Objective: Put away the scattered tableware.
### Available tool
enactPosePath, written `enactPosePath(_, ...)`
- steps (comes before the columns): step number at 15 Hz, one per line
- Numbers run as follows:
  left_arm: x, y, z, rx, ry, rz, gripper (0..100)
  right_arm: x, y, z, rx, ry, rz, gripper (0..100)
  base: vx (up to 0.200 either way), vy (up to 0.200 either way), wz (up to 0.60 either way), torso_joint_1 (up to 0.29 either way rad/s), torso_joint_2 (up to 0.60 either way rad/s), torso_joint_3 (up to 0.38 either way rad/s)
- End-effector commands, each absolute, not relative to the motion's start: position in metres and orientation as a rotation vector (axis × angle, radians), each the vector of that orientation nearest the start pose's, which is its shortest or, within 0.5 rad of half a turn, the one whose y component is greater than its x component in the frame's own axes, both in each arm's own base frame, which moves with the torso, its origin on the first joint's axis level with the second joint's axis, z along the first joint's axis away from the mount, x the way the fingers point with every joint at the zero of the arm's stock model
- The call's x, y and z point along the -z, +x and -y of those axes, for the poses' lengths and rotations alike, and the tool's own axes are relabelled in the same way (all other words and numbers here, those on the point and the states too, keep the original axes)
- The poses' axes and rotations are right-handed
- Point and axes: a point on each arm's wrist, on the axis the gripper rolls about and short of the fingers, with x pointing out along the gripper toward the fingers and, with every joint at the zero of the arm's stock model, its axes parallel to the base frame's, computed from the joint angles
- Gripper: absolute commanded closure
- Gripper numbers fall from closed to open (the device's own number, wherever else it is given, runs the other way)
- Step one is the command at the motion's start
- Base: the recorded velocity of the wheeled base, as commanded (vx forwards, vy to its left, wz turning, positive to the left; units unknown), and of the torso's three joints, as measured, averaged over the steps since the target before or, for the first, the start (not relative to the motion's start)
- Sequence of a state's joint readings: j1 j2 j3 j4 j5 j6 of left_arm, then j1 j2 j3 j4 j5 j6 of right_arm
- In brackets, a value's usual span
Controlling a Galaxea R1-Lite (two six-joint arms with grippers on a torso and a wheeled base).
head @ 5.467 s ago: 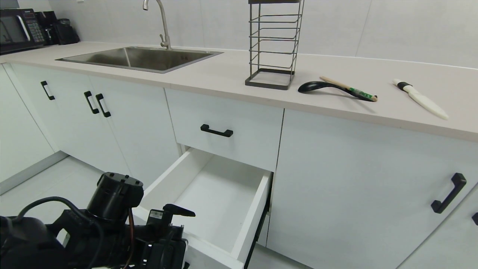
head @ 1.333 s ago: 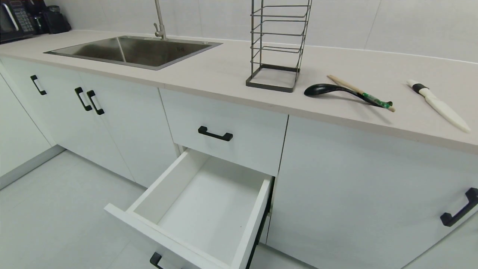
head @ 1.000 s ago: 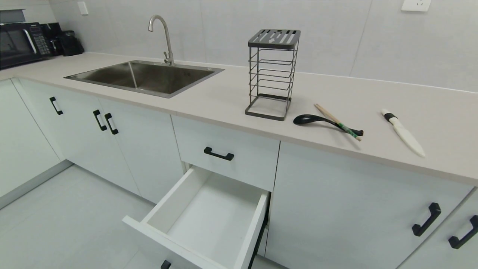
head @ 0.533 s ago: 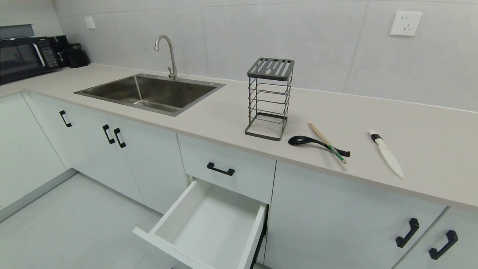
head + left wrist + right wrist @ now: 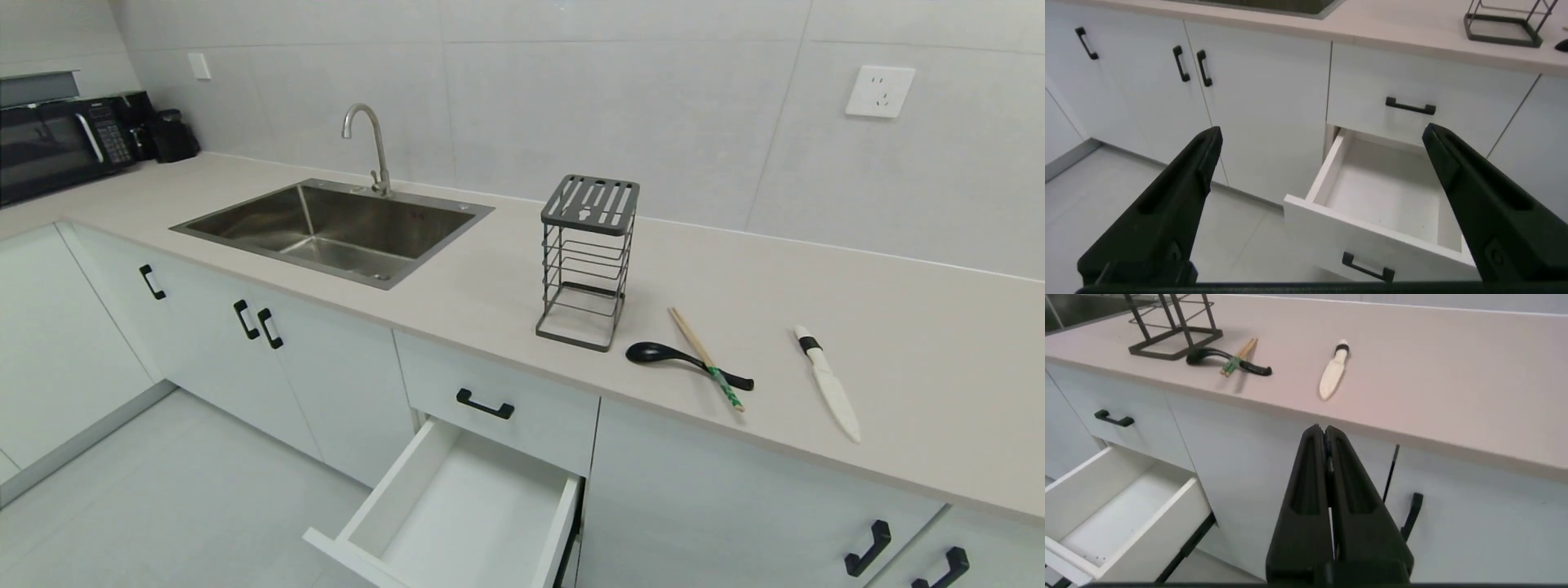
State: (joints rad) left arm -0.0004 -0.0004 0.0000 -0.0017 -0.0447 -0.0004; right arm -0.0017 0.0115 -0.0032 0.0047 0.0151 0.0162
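Observation:
On the countertop lie a black spoon, a pair of wooden chopsticks crossing its handle, and a white knife with a black band further right. A grey wire rack stands upright just left of the spoon. Below the counter a white drawer is pulled out with nothing in it. My left gripper hangs open in front of that drawer, well clear of it. My right gripper is shut on nothing, below the counter edge, short of the knife, spoon and chopsticks.
A steel sink with a tap is set into the counter at the left, and a microwave stands at the far left. Black-handled cabinet doors line the front. The open drawer sticks out over the floor.
The head camera has risen and tilted up, so the counter sits lower in the picture. The left arm that filled the lower left corner has left the head view. The tableware has not moved.

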Motion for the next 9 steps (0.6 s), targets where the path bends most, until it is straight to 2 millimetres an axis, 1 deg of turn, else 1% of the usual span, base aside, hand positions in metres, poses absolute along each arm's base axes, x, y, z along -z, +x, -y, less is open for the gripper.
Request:
enactPosePath(1, -0.0757, -0.0227, 0.001, 0.044, 0.0, 0.0, 0, -0.0761, -0.0221, -0.0004, -0.014, 0.014, -0.014, 100, 0.0, 0.0, 0.0, 0.256, -0.5, -0.237)
enactPosePath(2, -0.0756, -0.0228, 0.001, 0.046, -0.002, 0.001, 0, -0.0761, -0.0221, -0.0004, -0.014, 0.015, -0.014, 100, 0.0, 0.0, 0.0, 0.154, -0.28, -0.129)
enactPosePath(4, -0.0756, -0.0228, 0.001, 0.046, -0.002, 0.001, 0, -0.0761, -0.0221, -0.0004, -0.014, 0.014, -0.014, 100, 0.0, 0.0, 0.0, 0.071, -0.12, -0.056)
enactPosePath(8, -0.0756, -0.0228, 0.001, 0.044, 0.0, 0.002, 0, -0.0761, -0.0221, -0.0004, -0.014, 0.017, -0.014, 100, 0.0, 0.0, 0.0, 0.007, -0.01, -0.005)
enactPosePath(9, -0.0756, -0.0228, 0.001, 0.044, -0.001, 0.001, 0, -0.0761, -0.0221, -0.0004, -0.012, 0.019, -0.014, 0, 0.0, 0.0, 0.0, 0.0, 0.0, 0.0)
